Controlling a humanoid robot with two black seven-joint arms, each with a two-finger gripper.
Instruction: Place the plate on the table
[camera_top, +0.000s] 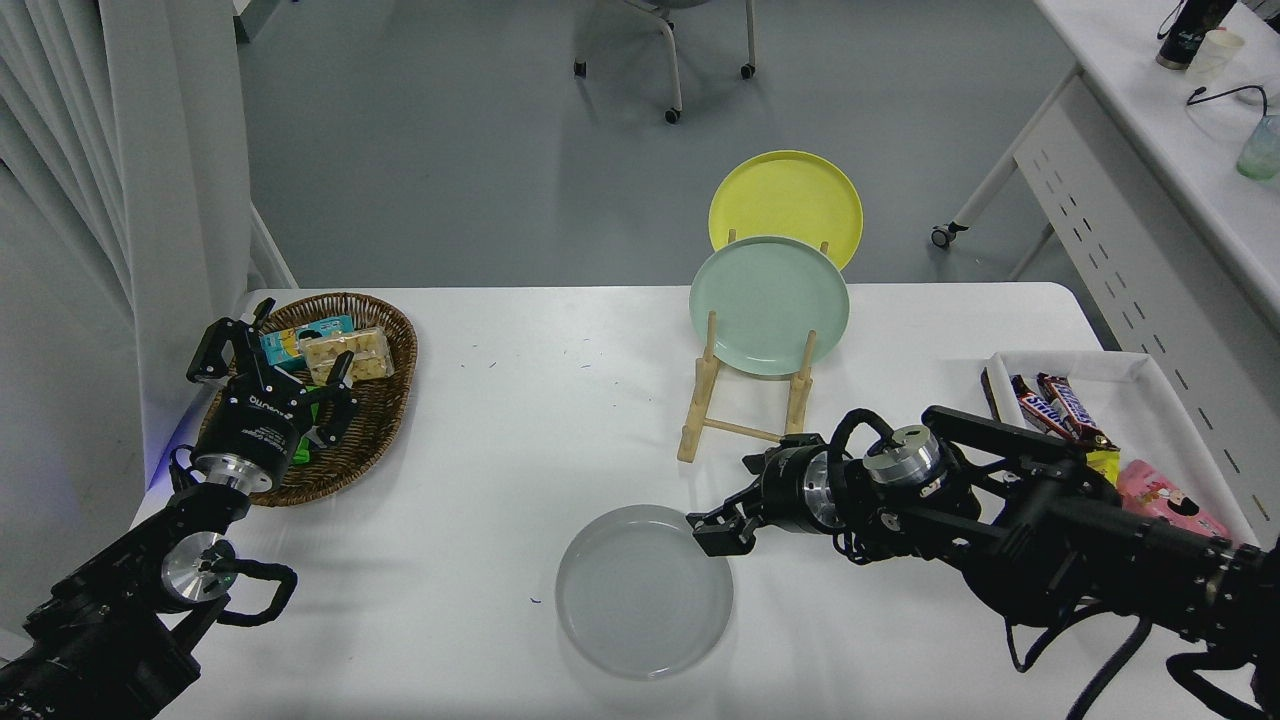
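- Head view, surface: white table (520, 420), rounded corners; grey floor beyond, white side desk (1150, 150) at 2 o'clock, chair legs (672, 60) at 12.
- Plate (644, 592), light grey, lies flat on the table at 6 o'clock, near edge.
- Right gripper (722, 525), fingers apart, above the plate's 1 o'clock rim; contact cannot be told.
- Wooden rack (745, 420) at centre holds the mint plate (769, 305) upright; yellow plate (786, 208) behind it, lower part hidden.
- Wicker basket (375, 400) at 9 o'clock, snack packets inside, partly covered by the left gripper (270, 360), parked with fingers spread.
- White tray (1150, 400) at 3 o'clock, candy bars inside; near end hidden by the right arm.
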